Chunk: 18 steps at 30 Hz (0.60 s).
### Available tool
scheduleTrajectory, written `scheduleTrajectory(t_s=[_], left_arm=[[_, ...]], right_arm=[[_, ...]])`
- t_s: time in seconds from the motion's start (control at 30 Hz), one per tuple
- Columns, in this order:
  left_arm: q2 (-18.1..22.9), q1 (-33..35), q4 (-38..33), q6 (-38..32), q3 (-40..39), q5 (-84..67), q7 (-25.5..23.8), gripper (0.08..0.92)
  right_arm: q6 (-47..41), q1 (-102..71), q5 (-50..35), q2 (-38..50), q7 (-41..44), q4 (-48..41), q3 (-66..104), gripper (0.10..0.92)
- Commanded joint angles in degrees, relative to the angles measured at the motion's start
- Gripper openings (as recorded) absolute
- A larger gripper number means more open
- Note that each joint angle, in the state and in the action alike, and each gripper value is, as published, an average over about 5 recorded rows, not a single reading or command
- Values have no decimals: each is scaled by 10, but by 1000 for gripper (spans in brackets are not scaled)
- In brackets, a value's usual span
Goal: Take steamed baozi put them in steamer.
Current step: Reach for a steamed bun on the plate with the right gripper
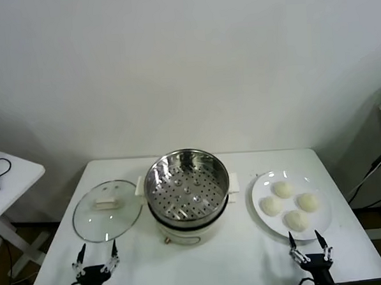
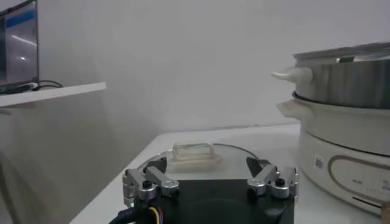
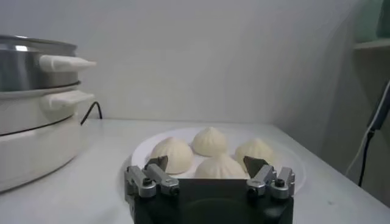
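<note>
From the head: one steamer (image 1: 187,181) at mid-desk, steel basket empty, sitting on a cream pot. One glass lid (image 1: 107,210) flat toward the left edge, beside the pot. One white plate (image 1: 266,223) toward the right edge, carrying four steamed baozi (image 1: 283,189), clustered and touching or nearly so. Left gripper (image 1: 96,255) near the front left corner, fingers spread, holding nothing. Right gripper (image 1: 309,241) near the front right corner, just in front of the plate, fingers likewise spread and empty.

From the left wrist: left gripper (image 2: 211,174) parted, lid with its one handle (image 2: 194,153) just ahead, steamer (image 2: 350,79) to one side.

From the right wrist: right gripper (image 3: 208,174) parted, four baozi (image 3: 209,141) on the plate (image 3: 292,159) directly ahead, steamer (image 3: 30,67) well apart from them.
</note>
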<state>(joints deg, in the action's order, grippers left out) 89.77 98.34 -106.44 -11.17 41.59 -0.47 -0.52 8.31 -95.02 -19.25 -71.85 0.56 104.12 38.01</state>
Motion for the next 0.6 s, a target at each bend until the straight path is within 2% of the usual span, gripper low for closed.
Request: scheduleTrajectory(t_s=[0.03,0.2,0.33,0.47,0.6], left_arm=[[0,5,-6,0,1,3,-1,823],[-3,10,-10,-4,3,4,-1,823],[-5,14,-12,-9,3,5,-1,823],[-6,17,-14,-14,1,6,-1,823],[-6,19,-14,-19,-2,12,-1,823]], right_arm=[[-143,50,-83,70,-7,81,19,823],[-218,113,-141,153,1,83,25,823],[-266,173,-153,226,34,68,13,823],[-312,234,-150,307,91,32,-11,823],[-347,274,-107,402,189,-5,-43,823]])
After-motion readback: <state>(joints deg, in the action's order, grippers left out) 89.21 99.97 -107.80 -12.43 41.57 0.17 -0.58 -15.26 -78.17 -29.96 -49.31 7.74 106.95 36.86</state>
